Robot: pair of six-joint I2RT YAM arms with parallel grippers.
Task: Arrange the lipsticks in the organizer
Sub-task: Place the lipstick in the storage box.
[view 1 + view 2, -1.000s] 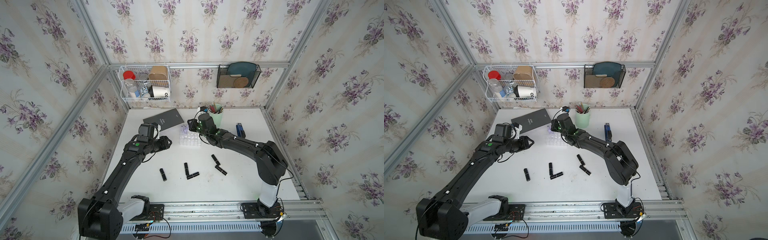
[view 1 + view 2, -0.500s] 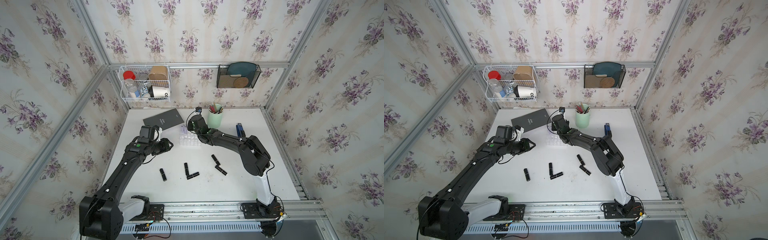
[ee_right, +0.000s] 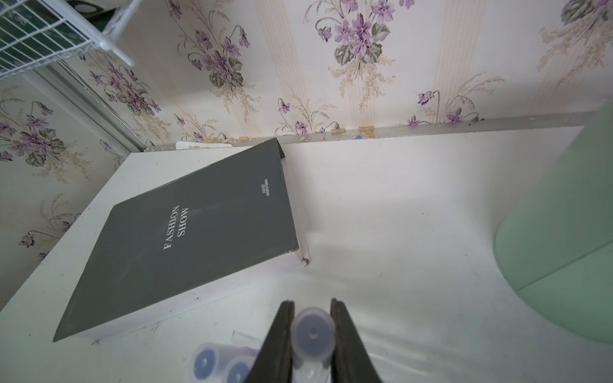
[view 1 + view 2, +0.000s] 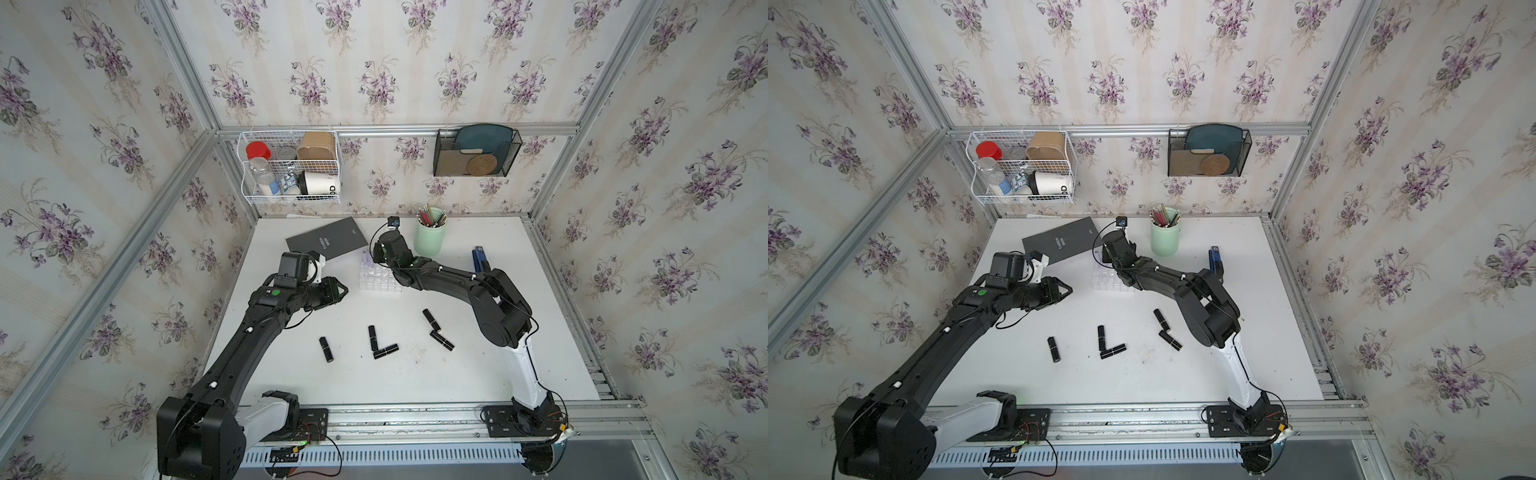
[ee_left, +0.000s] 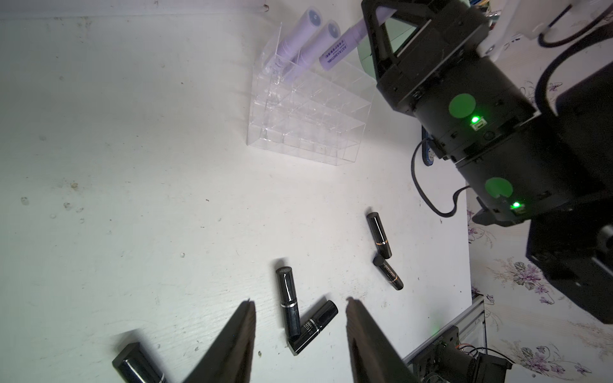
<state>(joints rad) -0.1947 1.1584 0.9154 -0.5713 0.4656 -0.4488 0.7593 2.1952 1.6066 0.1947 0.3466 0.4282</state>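
- On the left of the table, the left arm is stretched forward from the base rail and bent at the elbow. The left gripper [image 4: 343, 289] is held above the tabletop, jaws partly apart with nothing between them.
- At the back, a grey book [image 3: 175, 228] is laid flat; "FASHION SHOW" is printed on its cover.
- Nearer the rail, five black lipsticks [image 4: 372, 336] are scattered flat, two of them touching in an L. White lettering is seen on one in the left wrist view but cannot be read surely.
- At mid-table the organizer [image 4: 380, 280] is placed, with two lilac lipsticks [image 5: 306, 30] stood in its back-corner cells.
- The right arm is folded low and reached across the organizer. The right gripper [image 3: 311, 303] is clamped on a third lilac tube [image 5: 338, 49], tilted just beside the other two; its label is too small to read.
- Farther right, a mint cup [image 4: 430, 243] of pencils and a blue stapler [image 4: 480, 257] are seen.
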